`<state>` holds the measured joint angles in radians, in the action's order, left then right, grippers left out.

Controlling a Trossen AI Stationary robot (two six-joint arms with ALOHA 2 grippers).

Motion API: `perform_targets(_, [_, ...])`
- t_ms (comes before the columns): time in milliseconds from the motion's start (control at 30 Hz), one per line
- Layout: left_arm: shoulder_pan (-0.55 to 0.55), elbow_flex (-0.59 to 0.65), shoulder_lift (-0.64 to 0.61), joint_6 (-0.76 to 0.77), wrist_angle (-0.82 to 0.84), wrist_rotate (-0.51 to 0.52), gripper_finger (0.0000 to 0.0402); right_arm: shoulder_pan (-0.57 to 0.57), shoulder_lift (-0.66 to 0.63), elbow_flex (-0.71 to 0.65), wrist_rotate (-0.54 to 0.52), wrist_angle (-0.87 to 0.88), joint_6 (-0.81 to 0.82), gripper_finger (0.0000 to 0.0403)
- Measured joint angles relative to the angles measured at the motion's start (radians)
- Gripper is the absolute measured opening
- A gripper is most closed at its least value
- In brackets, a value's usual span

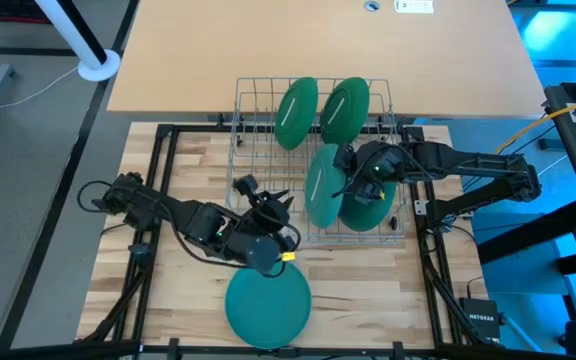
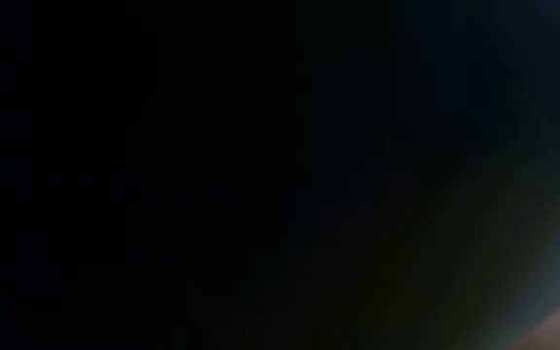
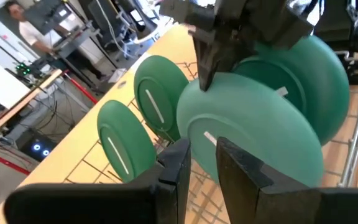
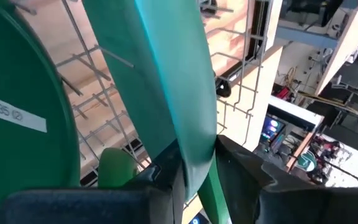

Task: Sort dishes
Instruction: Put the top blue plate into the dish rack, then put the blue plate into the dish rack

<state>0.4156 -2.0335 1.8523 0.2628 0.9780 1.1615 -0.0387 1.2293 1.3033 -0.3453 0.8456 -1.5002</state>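
A: How many of the round, plain green plastic plates can you count?

B: Five. Two stand on edge at the far end of the silver wire dish rack [image 1: 315,160]: one far plate [image 1: 297,113] and a second far plate [image 1: 345,109] beside it. Two more are in the near half of the rack: a pale upright plate [image 1: 324,186] and a darker plate [image 1: 366,205] just beside it. The fifth plate [image 1: 268,308] lies flat on the table, outside the rack, just off its near corner.

A: And the grippers?

B: The right gripper [image 4: 197,168] is over the near half of the rack, its two dark fingers clamped on the rim of the pale upright plate [image 4: 173,81]. The left gripper [image 3: 202,163] hangs over the near left part of the rack, near the flat plate, pointing in at the pale plate [image 3: 253,134]; its fingers stand slightly apart and hold nothing.

A: Anything in the way?

B: The low view is almost wholly dark, so nothing can be made out there.

A: The surface and the room?

B: A light wooden butcher-block table [image 1: 178,180] carries the rack, with a smooth tan board [image 1: 268,50] beyond the rack's far end. Beyond the table, a person [image 3: 27,28] stands among desks and cables.
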Motion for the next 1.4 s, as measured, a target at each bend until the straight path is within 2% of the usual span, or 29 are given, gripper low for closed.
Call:
perform_targets(233, [-0.016, 0.0, 0.0, 0.04, 0.04, -0.011, 0.007, 0.0, 0.0, 0.096, 0.004, 0.106, 0.037, 0.0089])
perform_targets(467, [-0.016, 0.0, 0.0, 0.044, 0.04, -0.011, 0.007, 0.0, 0.0, 0.121, 0.02, 0.197, 0.085, 0.0089])
perform_targets(567, [-0.016, 0.0, 0.0, 0.044, 0.04, -0.011, 0.007, 0.003, 0.0, 0.121, -0.065, 0.206, 0.082, 0.0089])
perform_targets(700, [-0.014, -0.001, -0.005, 0.044, 0.035, -0.047, 0.007, 0.058, 0.0, 0.125, -0.25, 0.207, 0.067, 0.0089])
perform_targets(867, [-0.002, -0.001, -0.04, 0.054, 0.035, -0.195, 0.007, 0.168, -0.001, 0.161, -0.433, 0.206, 0.0, 0.0089])
perform_targets(1067, [0.031, -0.001, -0.098, 0.152, 0.072, -0.447, 0.007, 0.267, -0.001, 0.234, -0.486, 0.206, 0.02, 0.0089])
perform_targets(1233, [0.068, -0.002, -0.127, 0.419, 0.262, -0.693, 0.007, 0.345, -0.001, 0.291, -0.501, 0.212, 0.113, 0.0089])
perform_targets(1300, [0.088, -0.002, -0.119, 0.552, 0.362, -0.757, 0.007, 0.38, -0.001, 0.305, -0.501, 0.215, 0.157, 0.0089])
perform_targets(1400, [0.125, -0.002, -0.103, 0.745, 0.487, -0.801, 0.007, 0.438, -0.001, 0.319, -0.499, 0.227, 0.214, 0.0089])
